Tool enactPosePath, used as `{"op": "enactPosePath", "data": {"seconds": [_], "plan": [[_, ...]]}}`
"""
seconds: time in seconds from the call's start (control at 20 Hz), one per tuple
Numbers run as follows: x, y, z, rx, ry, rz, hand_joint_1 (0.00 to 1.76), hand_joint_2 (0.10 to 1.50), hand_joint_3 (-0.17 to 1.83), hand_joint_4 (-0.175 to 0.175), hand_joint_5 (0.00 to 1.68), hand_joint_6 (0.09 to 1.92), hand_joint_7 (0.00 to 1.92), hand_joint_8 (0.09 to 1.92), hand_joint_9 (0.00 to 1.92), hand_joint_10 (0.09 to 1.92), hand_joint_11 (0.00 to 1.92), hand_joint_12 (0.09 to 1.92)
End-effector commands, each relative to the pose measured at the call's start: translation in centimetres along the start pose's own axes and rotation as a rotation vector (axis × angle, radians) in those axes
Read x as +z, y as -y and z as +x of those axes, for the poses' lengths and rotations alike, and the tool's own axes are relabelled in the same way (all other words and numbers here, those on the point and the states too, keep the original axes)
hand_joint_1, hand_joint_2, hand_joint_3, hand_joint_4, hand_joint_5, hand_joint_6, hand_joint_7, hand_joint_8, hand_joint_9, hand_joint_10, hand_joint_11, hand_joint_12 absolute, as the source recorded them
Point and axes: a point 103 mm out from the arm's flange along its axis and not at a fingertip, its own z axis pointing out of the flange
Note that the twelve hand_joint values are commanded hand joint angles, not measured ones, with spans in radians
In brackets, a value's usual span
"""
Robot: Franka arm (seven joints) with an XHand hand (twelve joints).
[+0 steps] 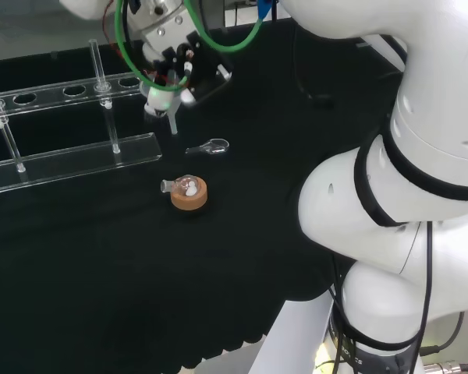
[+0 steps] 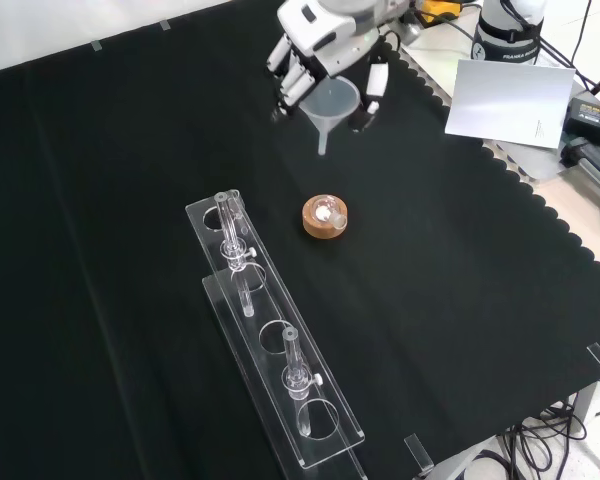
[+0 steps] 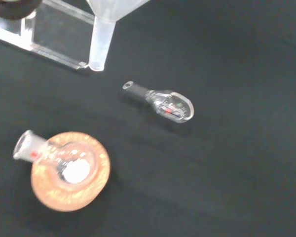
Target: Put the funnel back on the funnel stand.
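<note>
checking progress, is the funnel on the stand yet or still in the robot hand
Still held. The funnel hangs spout down in the robot hand, above the cloth and away from the clear funnel stand.

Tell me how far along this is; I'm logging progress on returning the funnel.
Done: the funnel is picked up, held by the hand with its spout pointing down, above the cloth. In hand: carrying it; it hangs near the cork ring with its flask, short of the clear funnel stand. Left: move over a stand hole, lower it in, release.
</note>
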Motion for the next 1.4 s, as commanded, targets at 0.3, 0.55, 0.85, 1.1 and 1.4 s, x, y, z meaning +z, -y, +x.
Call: {"op": "enactPosePath", "data": {"seconds": [0.3,0.55,0.85,1.1,1.4], "plan": [[-2.4,-0.6,-2.1,0.011,-0.027,-0.012,0.73,0.70,0.50,-0.064,0.50,0.19,0.73,0.77,1.21,0.56,0.62,1.25],[-3.2,-1.6,-2.5,0.001,-0.036,-0.038,0.73,0.70,0.50,-0.064,0.50,0.19,0.73,0.77,1.21,0.57,0.63,1.25],[-4.6,-3.5,-2.6,-0.025,-0.048,-0.068,0.73,0.70,0.51,-0.065,0.50,0.19,0.73,0.77,1.21,0.57,0.64,1.25],[-5.5,-5.5,-2.4,-0.044,-0.048,-0.088,0.73,0.70,0.51,-0.066,0.50,0.19,0.73,0.77,1.21,0.57,0.64,1.25],[-6.2,-7.7,-2.0,-0.070,-0.054,-0.099,0.73,0.70,0.51,-0.066,0.50,0.19,0.73,0.77,1.21,0.58,0.64,1.25]]}}
